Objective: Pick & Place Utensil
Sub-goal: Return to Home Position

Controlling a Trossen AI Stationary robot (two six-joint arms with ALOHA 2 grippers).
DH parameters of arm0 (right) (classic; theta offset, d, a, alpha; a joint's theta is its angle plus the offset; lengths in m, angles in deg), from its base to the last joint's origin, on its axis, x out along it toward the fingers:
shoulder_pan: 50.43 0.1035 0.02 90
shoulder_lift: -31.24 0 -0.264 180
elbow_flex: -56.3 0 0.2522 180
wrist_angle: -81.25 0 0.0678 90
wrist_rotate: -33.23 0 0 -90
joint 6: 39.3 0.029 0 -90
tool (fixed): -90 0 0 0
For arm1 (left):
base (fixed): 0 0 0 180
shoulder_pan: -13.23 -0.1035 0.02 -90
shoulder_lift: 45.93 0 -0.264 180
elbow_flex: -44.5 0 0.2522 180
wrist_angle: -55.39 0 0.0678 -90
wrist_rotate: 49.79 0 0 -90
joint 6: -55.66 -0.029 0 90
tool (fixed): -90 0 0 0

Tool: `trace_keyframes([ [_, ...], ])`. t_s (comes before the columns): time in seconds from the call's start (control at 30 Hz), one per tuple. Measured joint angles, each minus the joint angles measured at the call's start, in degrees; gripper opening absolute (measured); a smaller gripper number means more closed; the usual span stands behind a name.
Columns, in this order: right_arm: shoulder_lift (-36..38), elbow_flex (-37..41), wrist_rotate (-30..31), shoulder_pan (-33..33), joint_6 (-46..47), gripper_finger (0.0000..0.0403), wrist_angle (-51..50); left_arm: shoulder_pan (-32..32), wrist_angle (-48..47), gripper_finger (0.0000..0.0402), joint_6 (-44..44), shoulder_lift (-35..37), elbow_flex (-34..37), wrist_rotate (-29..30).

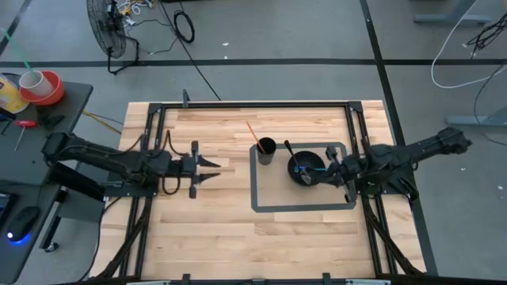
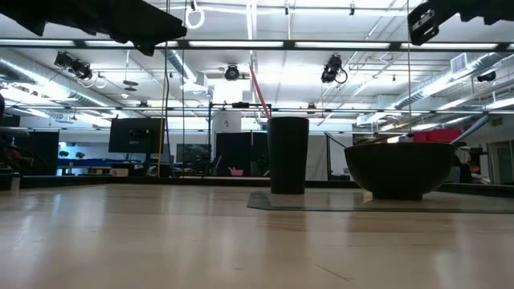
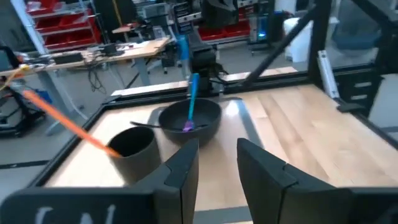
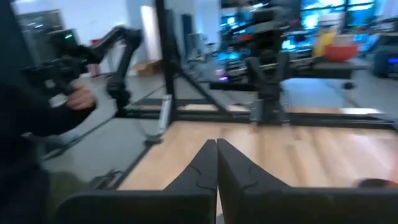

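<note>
Blue fork (image 1: 303,168) and black spoon (image 1: 290,150) in black bowl (image 1: 307,184), centre-right: placing looks done. Right gripper (image 1: 327,169) closed, empty, high above bowl's right side. Left gripper (image 1: 217,170) open, centre-left. Homing remains.

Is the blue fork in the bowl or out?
In. The blue fork stands inside the black bowl, handle sticking up above its rim.

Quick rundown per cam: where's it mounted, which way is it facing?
High: overhead, straight down on the light wooden table; both arms show.
Low: table-top height, level across at the tall black cup and round black bowl; arm parts overhead.
Left wrist: past the open left end effector toward that bowl.
Right wrist: past the shut right end effector across the table.
Shared: high, low and left wrist all see cup and bowl.
</note>
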Motion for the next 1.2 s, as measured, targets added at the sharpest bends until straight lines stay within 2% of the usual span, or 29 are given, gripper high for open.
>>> trace_keyframes([
  [0.13,4.5,0.0,-0.2,-4.3,0.0,0.0004,-4.6,-3.7,-2.6,0.0115,0.4,3.2,0.0,-2.6],
  [0.23,6.6,0.1,-4.5,-7.2,-0.1,0.0004,-7.4,-6.7,-3.6,0.0115,1.3,4.7,0.5,-5.8],
  [0.37,8.7,3.0,-6.5,-9.6,-1.4,0.0004,-3.6,-9.5,3.3,0.0115,3.0,8.1,6.8,-6.9],
  [0.43,10.1,5.1,-6.0,-10.2,-1.2,0.0004,-1.0,-10.5,5.8,0.0115,4.4,11.0,10.0,-6.8],
  [0.5,12.3,7.1,-8.2,-10.7,-0.2,0.0004,-0.8,-11.0,6.4,0.0115,5.6,14.7,12.0,-6.7],
  [0.6,16.5,7.7,-12.7,-11.8,1.8,0.0004,-2.4,-11.5,2.2,0.0115,5.3,22.2,12.6,-6.7],
  [0.77,24.5,7.7,-13.4,-13.5,2.7,0.0004,-10.9,-12.3,-5.2,0.0115,4.1,34.6,13.2,-4.0],
  [0.87,27.8,9.2,-13.4,-13.7,2.6,0.0004,-10.8,-12.3,-6.6,0.0115,5.9,40.2,16.1,-3.9],
  [1.07,30.8,17.0,-14.1,-13.7,3.0,0.0004,-3.3,-12.3,-7.5,0.0115,8.8,47.4,23.4,-3.8],
  [1.2,30.8,18.0,-15.9,-13.8,6.4,0.0004,-2.4,-12.3,-10.8,0.0115,9.8,48.7,23.1,-3.7],
])
